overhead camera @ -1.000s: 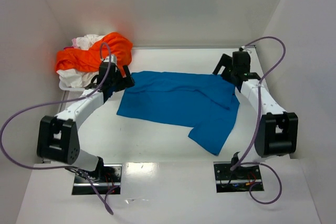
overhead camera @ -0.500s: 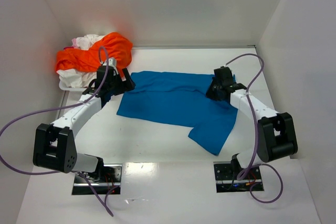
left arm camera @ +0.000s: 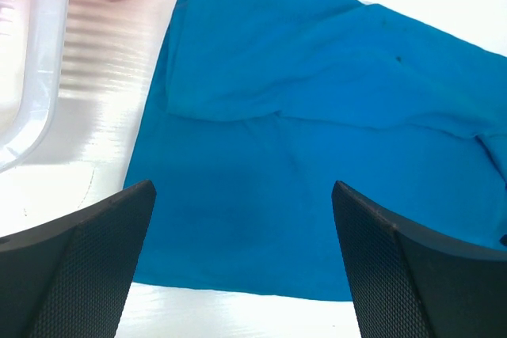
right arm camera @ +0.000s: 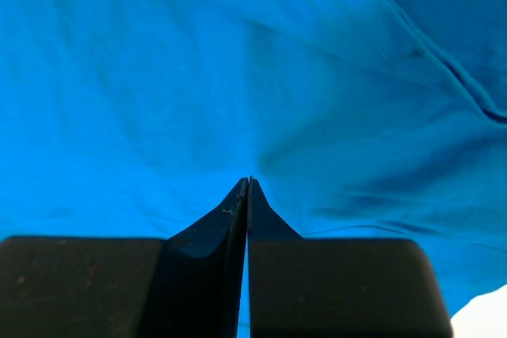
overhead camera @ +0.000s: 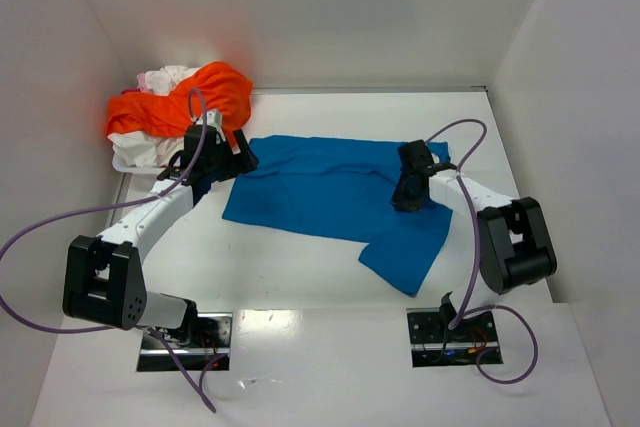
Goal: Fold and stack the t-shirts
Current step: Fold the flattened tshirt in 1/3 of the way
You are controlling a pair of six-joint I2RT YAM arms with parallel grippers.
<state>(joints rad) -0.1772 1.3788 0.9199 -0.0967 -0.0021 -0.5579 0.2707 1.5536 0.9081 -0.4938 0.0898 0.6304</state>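
Blue shirt (overhead camera: 330,192): laid flat with its far side folded over, in the middle of the surface (overhead camera: 300,282). We take it to be the shirt in hand.
Long axis: it runs left to right across the surface, with one corner trailing toward the near right.
Other shirts: an orange shirt (overhead camera: 190,102) and white shirts (overhead camera: 160,82) lie heaped in a clear tray (overhead camera: 122,162) at the far left. The tray sits just beside the blue shirt's left end, and none of these shirts is folded.
Deciding relation: each end of the long axis has its own arm. The right end lies under the right gripper (overhead camera: 408,199) and the far-left corner lies beneath the left gripper (overhead camera: 222,155). We judge that a fold would carry one edge across the short axis.
Right gripper: its jaws are pressed together with the tips down in the cloth of the shirt's right part. No creases converge on the tips, and we see no pinch of blue fabric.
Left gripper: its jaws are spread wide and hold nothing. They straddle the shirt's left edge from above, and they do not touch it.
Nearer arm: the right one, which is in contact.
Progress: we judge it early, with no folded stack visible.
Risk: lifting one end alone may bunch the cloth.
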